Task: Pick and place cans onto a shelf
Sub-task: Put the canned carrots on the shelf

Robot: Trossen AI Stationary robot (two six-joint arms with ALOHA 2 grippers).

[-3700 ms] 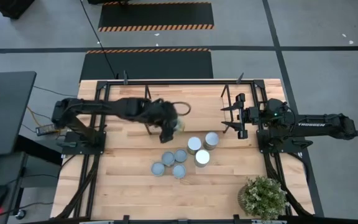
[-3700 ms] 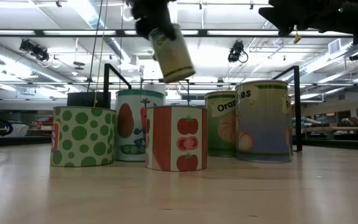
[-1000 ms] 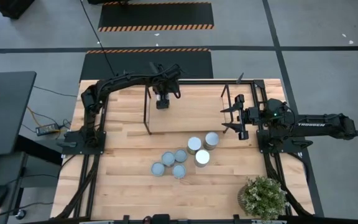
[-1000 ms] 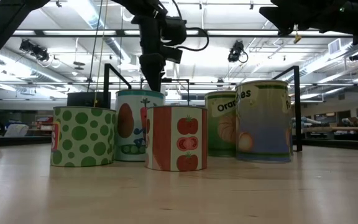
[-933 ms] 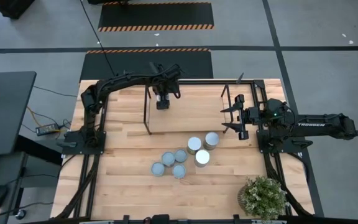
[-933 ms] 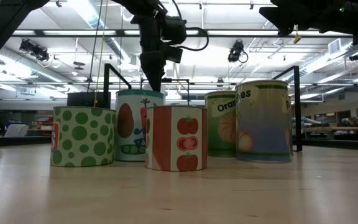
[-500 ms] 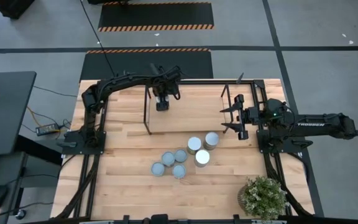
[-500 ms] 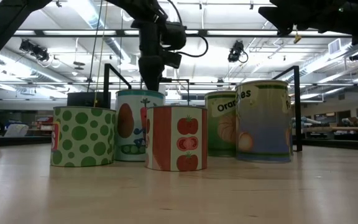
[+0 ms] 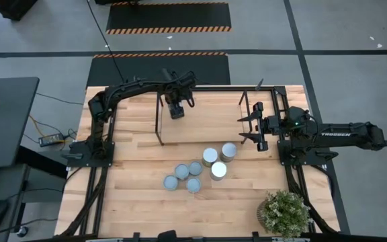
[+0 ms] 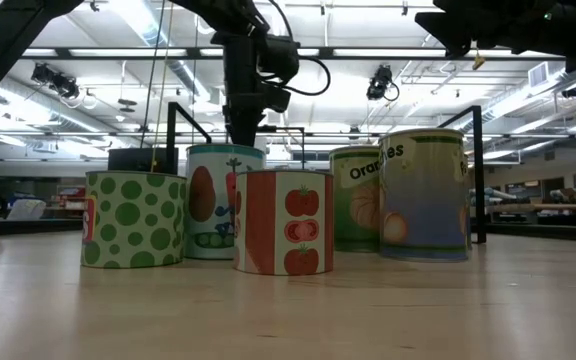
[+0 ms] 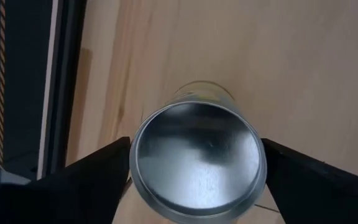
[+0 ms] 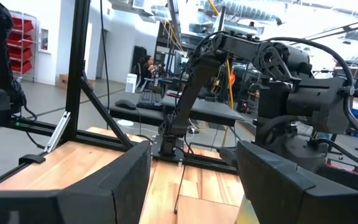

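Observation:
My left gripper (image 9: 175,109) reaches over the far part of the table, inside the shelf (image 9: 158,125), a frame of thin dark rods. It is shut on a can with a shiny silver top (image 11: 196,163) and a yellowish-green side. Several more cans (image 9: 210,156) stand upright in a cluster on the table's middle. They show close up in the low view (image 10: 283,222). My right gripper (image 9: 249,126) is open and empty at the table's right, beside the shelf's right post. My left gripper pinches the can between its two fingers, one on each side of the can just below the top rim (image 11: 133,163). The fingers come from above, pointing down. The can is upright over the light wood; whether its base rests there is hidden.
The shelf's upright posts (image 10: 476,170) stand behind the cluster of cans. A potted plant (image 9: 284,212) sits at the near right corner. Bare wood lies at the table's near left (image 9: 133,195).
My left gripper has carried the can into the shelf; it has moved toward the far edge, come lower and turned. The cans on the table have kept still.

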